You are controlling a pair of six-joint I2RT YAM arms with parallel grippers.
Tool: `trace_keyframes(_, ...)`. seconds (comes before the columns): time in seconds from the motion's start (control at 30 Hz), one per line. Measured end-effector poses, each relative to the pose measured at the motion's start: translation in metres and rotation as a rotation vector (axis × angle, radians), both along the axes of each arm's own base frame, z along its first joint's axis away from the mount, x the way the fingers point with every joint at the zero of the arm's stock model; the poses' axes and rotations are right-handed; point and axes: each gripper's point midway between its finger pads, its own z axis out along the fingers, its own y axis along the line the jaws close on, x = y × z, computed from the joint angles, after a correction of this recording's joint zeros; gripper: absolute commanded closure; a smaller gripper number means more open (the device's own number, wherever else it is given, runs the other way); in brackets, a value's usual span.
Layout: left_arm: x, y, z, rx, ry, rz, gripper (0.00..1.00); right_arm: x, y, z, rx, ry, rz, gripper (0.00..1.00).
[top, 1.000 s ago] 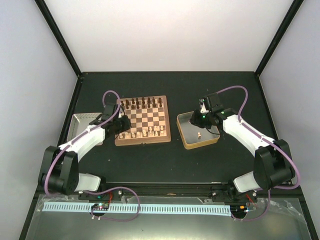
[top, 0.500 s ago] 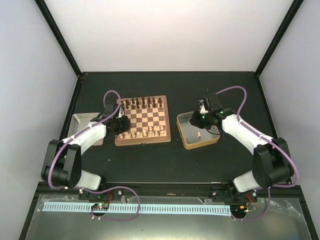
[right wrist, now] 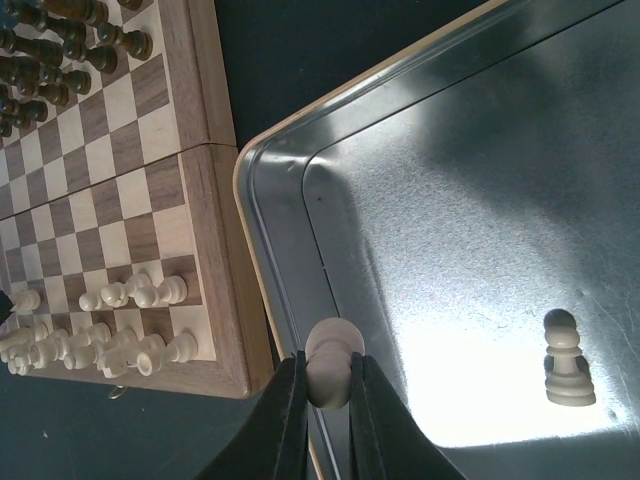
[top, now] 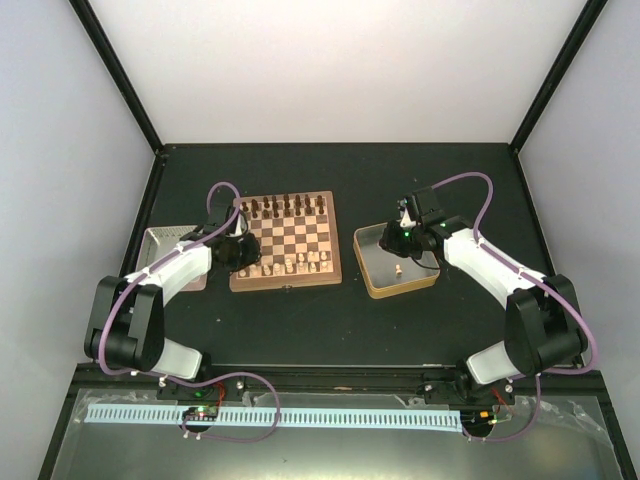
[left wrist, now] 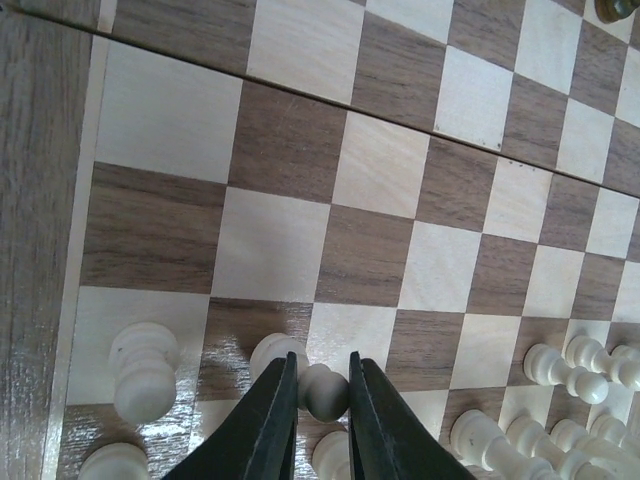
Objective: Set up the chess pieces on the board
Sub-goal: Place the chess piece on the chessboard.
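Observation:
The board [top: 285, 285] lies left of centre, with several pale chess pieces [top: 295, 265] along its near rows. My left gripper [top: 243, 262] is low over the near left corner. In the left wrist view its fingers [left wrist: 321, 358] are shut on the head of a pale pawn [left wrist: 325, 392], whose base rests on a dark square of the board [left wrist: 290, 140]. More pale pieces [left wrist: 143, 370] stand beside it. My right gripper [right wrist: 327, 360] is shut on another pale pawn [right wrist: 330, 372] and holds it above the left rim of the tin [right wrist: 270, 230].
Dark chessmen [top: 285, 207] line the board's far rows. One pale pawn [right wrist: 565, 365] lies in the gold-rimmed tin [top: 375, 285] right of the board. A grey tray [top: 160, 240] sits left of the board, partly under my left arm.
The left arm's elbow has moved a little toward the right while its gripper stayed at the board's near left corner. The right arm has barely moved.

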Motion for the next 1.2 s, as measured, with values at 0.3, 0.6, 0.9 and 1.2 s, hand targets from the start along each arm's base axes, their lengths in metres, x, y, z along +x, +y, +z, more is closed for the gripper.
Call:
trace_keyframes(0.3, -0.004, 0.003, -0.002, 0.009, 0.021, 0.005, 0.74, 0.001, -0.002, -0.001, -0.012, -0.004, -0.008, 0.99)
trace_keyframes(0.6, 0.002, 0.006, 0.010, 0.025, -0.007, 0.014, 0.69, 0.002, -0.005, -0.002, -0.034, -0.015, -0.005, 0.99)
trace_keyframes(0.9, 0.005, 0.008, 0.062, 0.018, -0.160, 0.009, 0.61, 0.014, 0.040, 0.049, -0.098, -0.169, 0.102, 0.99)
trace_keyframes(1.2, -0.013, 0.025, 0.137, 0.041, -0.392, 0.055, 0.53, 0.017, 0.166, 0.084, -0.140, -0.329, 0.348, 0.99)
